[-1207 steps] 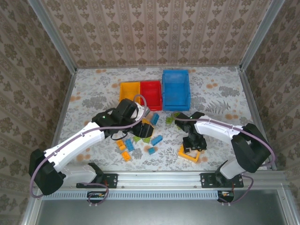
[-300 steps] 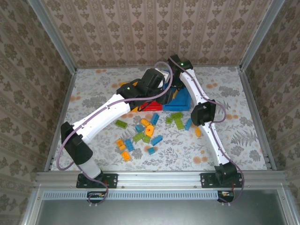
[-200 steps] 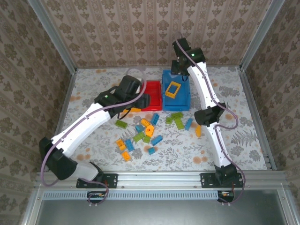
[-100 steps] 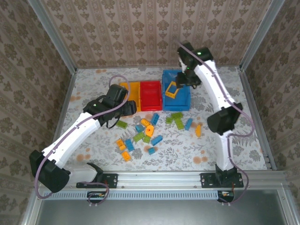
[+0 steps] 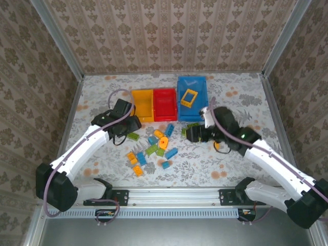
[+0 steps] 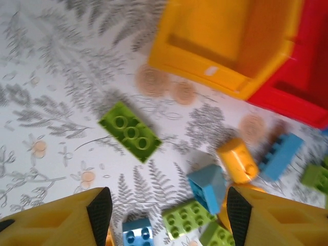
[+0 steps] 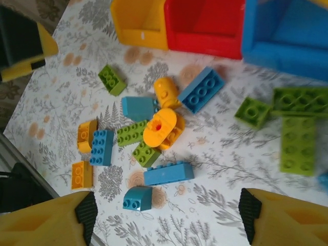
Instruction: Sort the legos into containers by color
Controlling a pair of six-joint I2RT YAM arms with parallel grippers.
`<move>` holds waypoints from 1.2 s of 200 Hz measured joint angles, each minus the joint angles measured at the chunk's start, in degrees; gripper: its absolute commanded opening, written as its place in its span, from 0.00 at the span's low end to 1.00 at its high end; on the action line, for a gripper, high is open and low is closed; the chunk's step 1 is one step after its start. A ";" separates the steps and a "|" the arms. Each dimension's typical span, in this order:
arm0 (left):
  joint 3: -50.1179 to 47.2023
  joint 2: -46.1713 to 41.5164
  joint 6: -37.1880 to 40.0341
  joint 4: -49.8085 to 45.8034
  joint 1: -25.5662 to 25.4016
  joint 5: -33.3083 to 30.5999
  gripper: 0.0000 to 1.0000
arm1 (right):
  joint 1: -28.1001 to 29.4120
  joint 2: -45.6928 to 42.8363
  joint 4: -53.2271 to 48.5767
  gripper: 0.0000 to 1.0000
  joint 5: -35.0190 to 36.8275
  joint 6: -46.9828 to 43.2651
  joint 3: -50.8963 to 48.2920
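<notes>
The left arm (image 5: 87, 146) is stretched forward, its left gripper (image 6: 169, 205) spread wide and empty, with a green brick (image 6: 129, 131) just ahead and the yellow-orange bin (image 6: 225, 41) beyond. The right arm (image 5: 266, 154) angles inward. The right gripper (image 7: 168, 205) is wide and empty, seemingly hovering above the scattered legos (image 7: 159, 128).

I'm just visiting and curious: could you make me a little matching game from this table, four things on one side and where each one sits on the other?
Things:
1. yellow frame piece
2. lone green brick
3. red bin
4. blue bin

Places:
a. on the table, just in front of the yellow bin
b. rightmost of the three bins
c. lying inside the blue bin
d. middle of the three bins

Pairs: 1-c, 2-a, 3-d, 4-b.
</notes>
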 measured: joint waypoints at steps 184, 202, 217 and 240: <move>-4.31 23.30 -24.65 14.84 7.21 6.16 0.45 | 6.08 1.64 27.17 0.84 -2.25 -8.87 -10.60; -4.63 23.28 -24.59 15.26 7.15 6.21 0.38 | 6.08 2.27 27.41 0.84 -2.40 -8.85 -10.36; -4.90 22.47 -24.57 15.21 6.86 6.03 0.34 | 6.12 2.82 28.04 0.84 -2.43 -8.85 -10.23; -5.66 20.61 -24.13 13.22 5.75 5.35 0.31 | 6.23 3.52 28.41 0.84 -2.40 -8.85 -9.88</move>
